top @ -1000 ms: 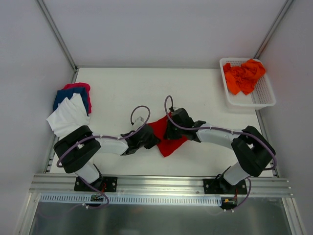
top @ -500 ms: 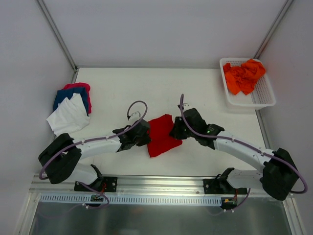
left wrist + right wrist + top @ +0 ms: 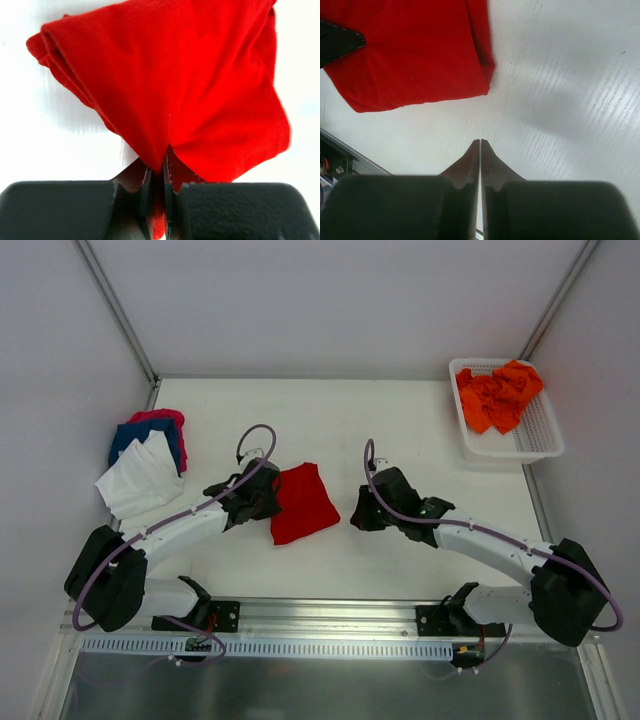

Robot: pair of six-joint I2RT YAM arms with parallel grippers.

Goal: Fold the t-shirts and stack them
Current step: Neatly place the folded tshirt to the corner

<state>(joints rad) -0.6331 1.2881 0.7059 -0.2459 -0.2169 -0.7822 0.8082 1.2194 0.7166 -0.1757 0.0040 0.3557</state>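
**Folded deep red soft-cloth t-shirt (image 3: pixel 300 502) held by one edge, ready for the stack**

The jaws of the left arm (image 3: pixel 180 528) are clamped on a pinch of the red cloth at the side facing the left edge of the white surface (image 3: pixel 400 430), so the folds are kept together. The shirt is near the middle, and whether it is lifted or resting cannot be told. The jaws of the right arm (image 3: pixel 490 538) are shut on nothing and held apart from it, presumably to avoid snagging. A pile of white (image 3: pixel 140 480), blue (image 3: pixel 140 435) and pink (image 3: pixel 160 417) tees at the left edge is judged the destination. Crumpled bright orange tees (image 3: pixel 497 395) wait in the white plastic mesh basket (image 3: pixel 545 435) at the far right corner.
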